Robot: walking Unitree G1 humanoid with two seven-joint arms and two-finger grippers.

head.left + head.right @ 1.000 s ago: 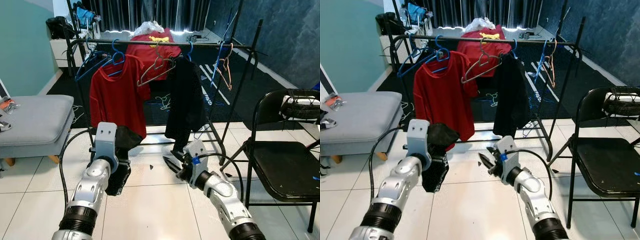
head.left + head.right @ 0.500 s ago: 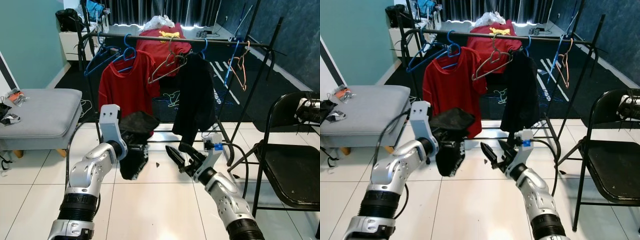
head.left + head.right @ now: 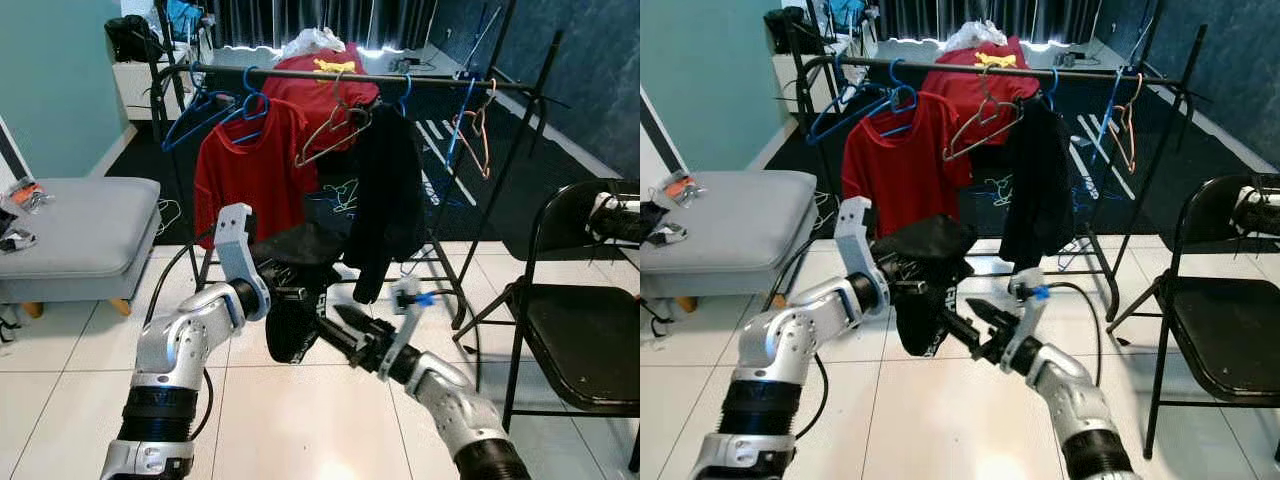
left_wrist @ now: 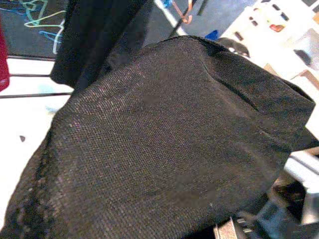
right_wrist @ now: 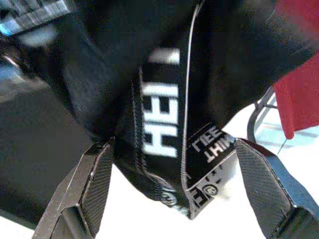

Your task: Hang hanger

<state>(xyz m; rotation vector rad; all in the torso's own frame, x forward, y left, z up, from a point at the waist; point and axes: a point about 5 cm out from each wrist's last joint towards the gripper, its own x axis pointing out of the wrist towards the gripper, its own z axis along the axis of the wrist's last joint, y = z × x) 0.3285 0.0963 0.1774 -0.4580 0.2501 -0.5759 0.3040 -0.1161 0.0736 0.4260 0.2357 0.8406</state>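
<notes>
While a black garment point(image 3: 298, 300) is gripped by the left gripper point(image 3: 282, 293), right gripper point(image 3: 338, 322) fingers point(image 5: 89, 186) are spread beside its lettered edge.

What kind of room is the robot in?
Probably a room in a home used for hanging up clothes. There is a clothes rail with a red shirt on a hanger, a grey footstool and a folding chair on white floor tiles.

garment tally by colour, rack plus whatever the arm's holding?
Red: 1, the red shirt on the rail
Black: 2, the hanging black garment and the black garment at the left gripper
Total: 3
</notes>
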